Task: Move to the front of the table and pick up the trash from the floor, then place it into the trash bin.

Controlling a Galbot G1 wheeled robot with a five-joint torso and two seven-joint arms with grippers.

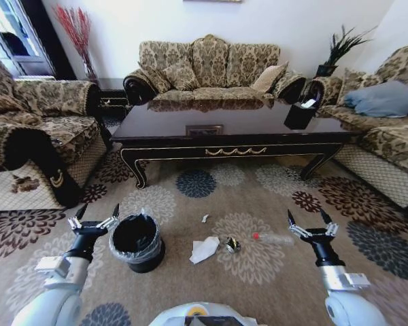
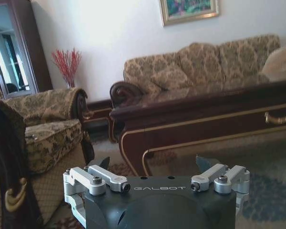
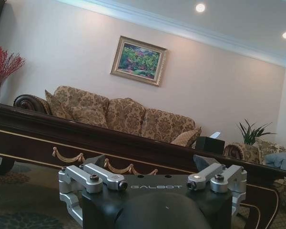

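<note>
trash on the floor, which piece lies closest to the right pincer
The clear red-capped bottle, lying on its side on the carpet just left of the open right pincer. The shiny wrapper, white tissue and tiny scrap lie farther left.

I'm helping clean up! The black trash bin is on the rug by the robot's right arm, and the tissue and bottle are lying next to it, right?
Not quite. The head view shows the trash bin by the left gripper, not the right. The tissue does lie on the rug beside it, but the bottle lies farther right, by the right gripper.
</note>
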